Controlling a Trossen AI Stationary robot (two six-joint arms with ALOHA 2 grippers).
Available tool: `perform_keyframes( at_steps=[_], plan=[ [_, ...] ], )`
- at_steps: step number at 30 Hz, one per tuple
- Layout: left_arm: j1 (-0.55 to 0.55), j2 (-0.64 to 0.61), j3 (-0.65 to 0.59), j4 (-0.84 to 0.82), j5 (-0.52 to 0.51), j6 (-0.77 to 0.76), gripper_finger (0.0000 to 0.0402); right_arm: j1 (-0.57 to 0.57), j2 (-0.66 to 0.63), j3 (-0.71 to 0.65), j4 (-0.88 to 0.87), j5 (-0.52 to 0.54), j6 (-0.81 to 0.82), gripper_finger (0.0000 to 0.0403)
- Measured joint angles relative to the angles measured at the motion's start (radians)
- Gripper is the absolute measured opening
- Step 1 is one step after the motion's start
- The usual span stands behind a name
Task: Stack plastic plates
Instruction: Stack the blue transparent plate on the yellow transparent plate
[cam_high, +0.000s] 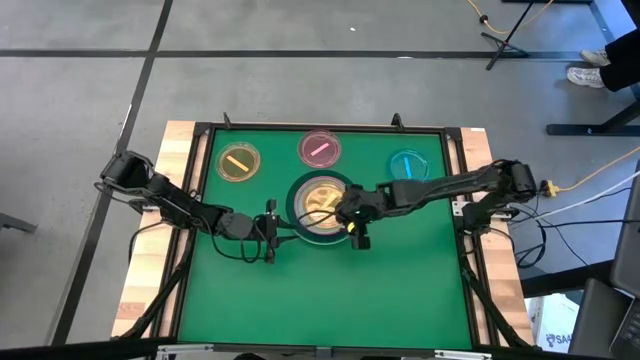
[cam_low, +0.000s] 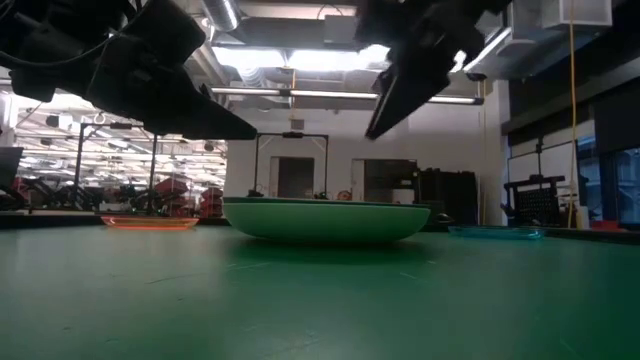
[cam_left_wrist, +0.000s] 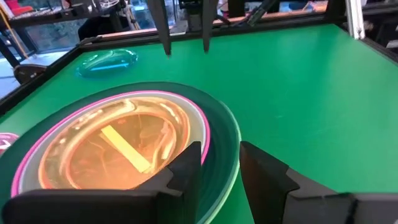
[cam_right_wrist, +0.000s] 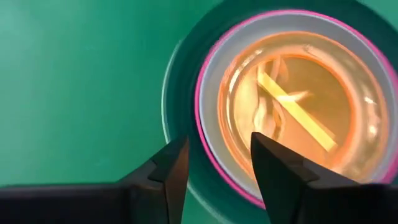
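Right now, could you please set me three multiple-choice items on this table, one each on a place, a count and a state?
1. Where is the round stack of plastic plates?
A. mid-mat
B. front corner
C. off the mat

2. How many small translucent plates lie alone behind it?
A. one
B. three
C. five

3. How is the right pincer?
A. shut on a plate
B. open above the stack's rim
C. resting on the mat

A: the high view shows it mid-mat.
B: yellow plate, pink plate, cyan plate.
B: its fingers are parted, holding nothing.
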Motion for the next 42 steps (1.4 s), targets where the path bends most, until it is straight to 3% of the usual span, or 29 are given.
perform_keyframes(
  at_steps=[7, 14, 20, 26, 42],
  plan=[
    [-0.021, 0.0, 0.0, 0.005, -0.004, -0.01, 0.0103, -0.001, -0.188, -0.129, 0.003, 0.032, 0.002, 0.0163],
    [-0.036, -0.039, 0.004, 0.031, -0.007, -0.035, 0.0103, -0.009, -0.421, -0.333, 0.017, 0.239, 0.084, 0.0163],
    [-0.034, -0.075, 0.004, 0.03, -0.007, -0.039, 0.0103, -0.034, -0.535, -0.428, -0.053, 0.342, 0.189, 0.0163],
    [-0.035, -0.075, 0.004, 0.047, -0.007, -0.061, 0.0103, -0.123, -0.524, -0.511, -0.04, 0.423, 0.25, 0.0163],
    [-0.031, -0.075, 0.004, 0.042, -0.008, -0.031, 0.0103, -0.444, -0.261, -0.556, 0.121, 0.368, 0.354, 0.0163]
  ],
)
